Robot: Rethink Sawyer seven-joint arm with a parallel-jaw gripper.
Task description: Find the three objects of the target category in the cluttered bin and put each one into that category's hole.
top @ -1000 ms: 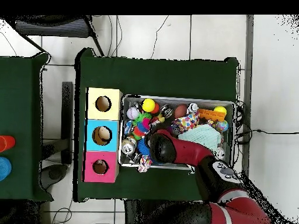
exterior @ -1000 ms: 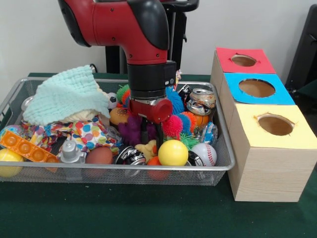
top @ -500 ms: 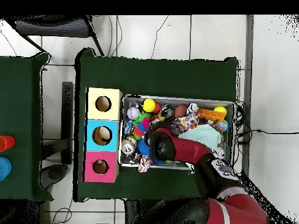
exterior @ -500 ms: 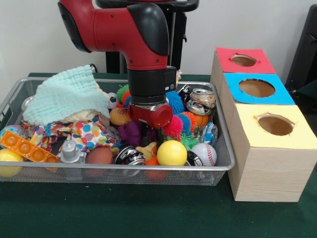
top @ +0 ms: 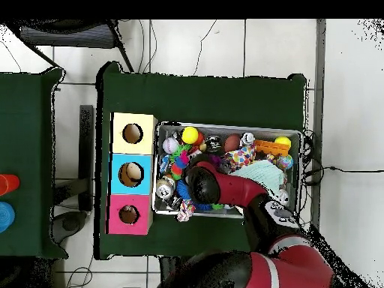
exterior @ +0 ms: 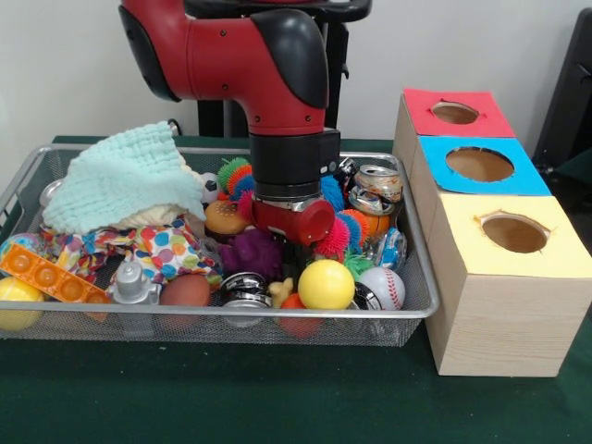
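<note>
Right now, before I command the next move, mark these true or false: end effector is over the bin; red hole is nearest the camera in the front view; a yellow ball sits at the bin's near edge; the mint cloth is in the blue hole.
1. The end effector is down in the bin: true.
2. The red hole is nearest the front camera: false; it is farthest, and the yellow hole is nearest.
3. A yellow ball sits by the bin's near wall: true.
4. The mint cloth is in the blue hole: false; it lies in the bin.

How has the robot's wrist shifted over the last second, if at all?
Yes. In the front view, the wrist has moved rightward, toward the crushed can and the red-panelled box.
</note>
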